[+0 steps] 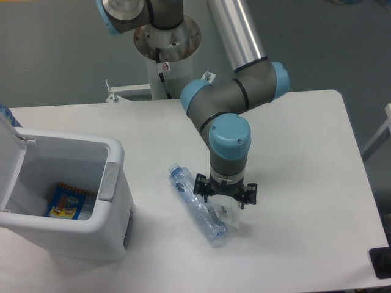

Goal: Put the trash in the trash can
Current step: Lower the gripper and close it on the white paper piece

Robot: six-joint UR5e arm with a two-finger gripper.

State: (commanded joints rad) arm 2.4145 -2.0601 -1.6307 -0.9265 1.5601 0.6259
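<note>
A crushed clear bluish plastic bottle (190,198) with a blue cap lies diagonally on the white table, right of the trash can. The crumpled white wrapper (230,220) lies against the bottle's right side, partly covered by my gripper. My gripper (225,196) hangs directly over the wrapper and the bottle's middle, pointing down, open, with nothing held between its fingers. The trash can (113,173) is a white rectangular bin at the left with a grey latch tab on its rim and its lid (8,129) swung up.
A blue-and-yellow snack packet (65,202) lies on the bin's floor. The arm's base column (167,58) rises behind the table's back edge. A dark object (382,262) sits at the front right corner.
</note>
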